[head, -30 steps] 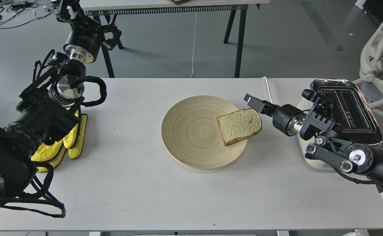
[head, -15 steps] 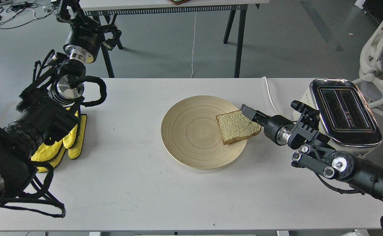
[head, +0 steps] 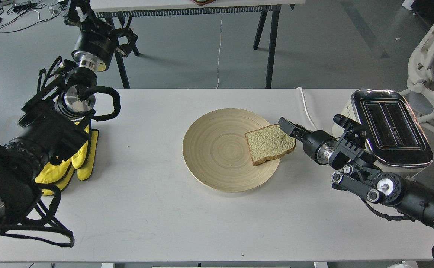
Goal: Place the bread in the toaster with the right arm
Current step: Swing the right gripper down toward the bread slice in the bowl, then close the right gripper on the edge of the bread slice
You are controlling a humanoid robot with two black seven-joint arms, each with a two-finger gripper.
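Now the right hand touches the far right corner of the bread; whether it grips I cannot tell. Toaster stands at the worktop's right edge.

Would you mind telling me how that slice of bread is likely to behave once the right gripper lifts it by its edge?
The bread looks thin and porous, so it is probably light and may sag or tear. It overhangs the plate rim, so the right gripper at its corner might tip or slide it first.
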